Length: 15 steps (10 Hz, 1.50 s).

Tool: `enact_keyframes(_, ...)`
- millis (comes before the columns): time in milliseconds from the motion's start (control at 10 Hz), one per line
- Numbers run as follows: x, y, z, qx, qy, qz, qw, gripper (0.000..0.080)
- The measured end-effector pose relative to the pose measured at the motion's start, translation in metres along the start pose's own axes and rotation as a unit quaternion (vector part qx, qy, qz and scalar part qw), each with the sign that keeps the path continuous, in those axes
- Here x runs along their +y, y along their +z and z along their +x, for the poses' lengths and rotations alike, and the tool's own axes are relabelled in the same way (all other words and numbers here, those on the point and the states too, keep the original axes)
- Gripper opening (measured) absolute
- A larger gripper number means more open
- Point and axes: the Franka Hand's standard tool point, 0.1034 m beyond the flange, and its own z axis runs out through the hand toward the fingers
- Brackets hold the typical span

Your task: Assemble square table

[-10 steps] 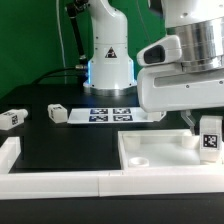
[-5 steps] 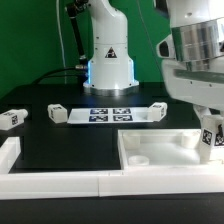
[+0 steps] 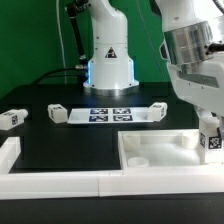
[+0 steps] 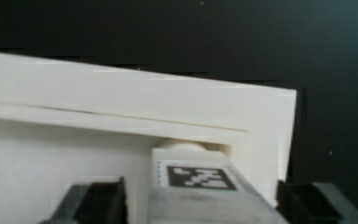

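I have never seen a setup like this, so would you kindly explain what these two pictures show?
The machine is a robot arm with a two-finger gripper, putting a small square table together. One picture comes from a camera off the arm, the other from a camera on its wrist, looking past the fingers. On the black surface lies the white tabletop, a slab with a raised rim. A short white leg with a black-and-white tag stands at its corner on the exterior view's right. The fingers stand either side of that leg and are closed on it, so the gripper is holding it. Two more legs flank the marker board, and another lies further to the exterior view's left. White rails border the area.
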Motion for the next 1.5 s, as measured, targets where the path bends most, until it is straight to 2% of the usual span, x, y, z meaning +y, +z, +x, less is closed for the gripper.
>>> enact_keyframes(100, -0.0004, -0.0009, 0.0015, 0.006, -0.117, -0.012, 0.993, 0.0471)
enact_keyframes(200, -0.001, -0.0016, 0.002, 0.007, -0.191, -0.021, 0.981, 0.0608)
enact_keyframes(300, -0.0013, -0.0011, 0.0025, 0.008, -0.211, -0.019, 0.977, 0.0638)
enact_keyframes(500, -0.001, -0.0008, 0.0028, 0.007, -0.274, -0.02, 0.961, 0.0647)
enact_keyframes(600, -0.0003, -0.0012, 0.0036, 0.008, -0.334, -0.027, 0.942, 0.0647)
enact_keyframes(700, -0.0005, -0.0042, 0.0069, 0.016, -0.416, -0.048, 0.908, 0.0649)
enact_keyframes(800, -0.0024, -0.0056, 0.0095, 0.021, -0.489, -0.056, 0.87, 0.0649)
enact_keyframes(900, -0.0017, -0.0046, 0.0097, 0.02, -0.525, -0.059, 0.849, 0.0649)
enact_keyframes(1000, -0.0017, -0.0041, 0.0082, 0.019, -0.492, -0.056, 0.868, 0.0649)
enact_keyframes(1100, -0.0017, -0.0041, 0.0084, 0.019, -0.498, -0.056, 0.865, 0.0519)
enact_keyframes(1200, -0.0017, -0.004, 0.0078, 0.02, -0.477, -0.055, 0.877, 0.0383)
enact_keyframes(1300, -0.0016, -0.0038, 0.0073, 0.021, -0.445, -0.054, 0.894, 0.0383)
enact_keyframes(1400, -0.0004, -0.0037, 0.0096, 0.025, -0.394, -0.054, 0.917, 0.0294)
enact_keyframes(1500, -0.0002, -0.0036, 0.0097, 0.025, -0.386, -0.054, 0.92, 0.0294)
